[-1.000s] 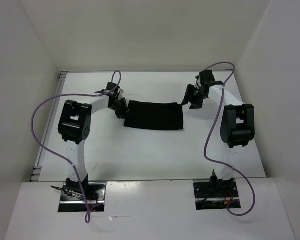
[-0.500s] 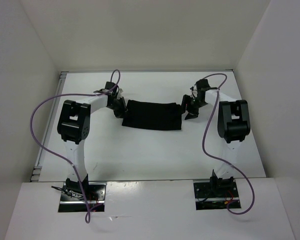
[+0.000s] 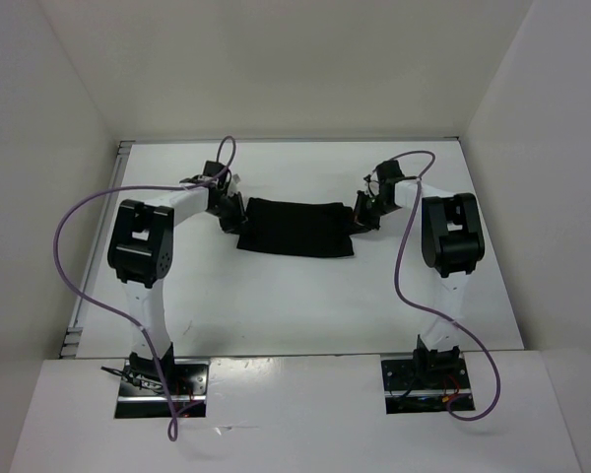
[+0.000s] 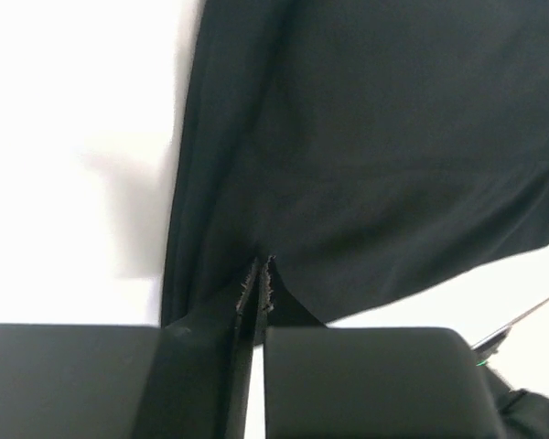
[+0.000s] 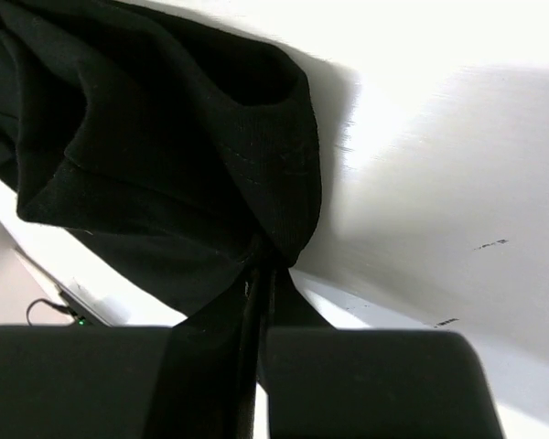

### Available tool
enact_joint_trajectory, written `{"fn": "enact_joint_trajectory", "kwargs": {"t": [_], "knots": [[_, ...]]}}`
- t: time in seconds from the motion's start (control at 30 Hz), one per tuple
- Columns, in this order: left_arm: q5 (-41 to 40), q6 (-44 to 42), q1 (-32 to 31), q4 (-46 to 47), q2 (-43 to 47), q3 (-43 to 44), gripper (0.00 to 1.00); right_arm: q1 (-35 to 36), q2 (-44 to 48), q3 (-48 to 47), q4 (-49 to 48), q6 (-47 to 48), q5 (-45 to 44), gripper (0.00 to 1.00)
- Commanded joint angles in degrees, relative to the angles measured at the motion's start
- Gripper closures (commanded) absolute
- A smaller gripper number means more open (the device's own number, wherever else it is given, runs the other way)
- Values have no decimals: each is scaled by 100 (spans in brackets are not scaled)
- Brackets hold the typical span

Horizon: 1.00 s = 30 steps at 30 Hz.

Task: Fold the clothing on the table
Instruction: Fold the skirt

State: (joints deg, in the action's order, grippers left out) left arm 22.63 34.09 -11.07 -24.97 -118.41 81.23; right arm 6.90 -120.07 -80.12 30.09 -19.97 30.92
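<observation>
The black clothing (image 3: 295,227) lies as a flat folded band across the middle of the white table (image 3: 295,296). My left gripper (image 3: 234,219) is at its left end. In the left wrist view the jaws (image 4: 258,274) stand almost together, only a hairline gap between them, pinching the edge of the clothing (image 4: 393,137). My right gripper (image 3: 359,217) is at the right end. In the right wrist view it (image 5: 261,261) is shut on a bunched corner of the clothing (image 5: 165,137), and the fabric puckers up around the tips.
White walls close in the table at the back and on both sides. Purple cables (image 3: 79,256) loop from both arms. A metal rail (image 3: 79,315) runs along the table's left edge. Both arm bases stand at the near edge.
My right gripper has swung left from beside the clothing onto its right end and shut on the corner. The left gripper has stayed at the left end.
</observation>
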Motion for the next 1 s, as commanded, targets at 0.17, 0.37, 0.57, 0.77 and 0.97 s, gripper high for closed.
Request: {"fn": "enact_joint_trajectory", "kwargs": {"t": [0.17, 0.37, 0.57, 0.77, 0.97], "knots": [[504, -1281, -632, -825, 1057, 331, 84, 75, 282, 137, 67, -25, -464, 100], [822, -1571, -1064, -1123, 207, 902, 92, 75, 335, 189, 68, -25, -464, 100], [866, -1529, -1353, -1238, -551, 1589, 97, 75, 397, 189, 120, -25, -516, 100], [936, -1413, -1468, -1185, -982, 1800, 98, 75, 458, 189, 120, -78, -516, 100], [874, -1466, -1871, -1238, -1167, 1537, 98, 75, 695, 58, 287, -78, -516, 100]]}}
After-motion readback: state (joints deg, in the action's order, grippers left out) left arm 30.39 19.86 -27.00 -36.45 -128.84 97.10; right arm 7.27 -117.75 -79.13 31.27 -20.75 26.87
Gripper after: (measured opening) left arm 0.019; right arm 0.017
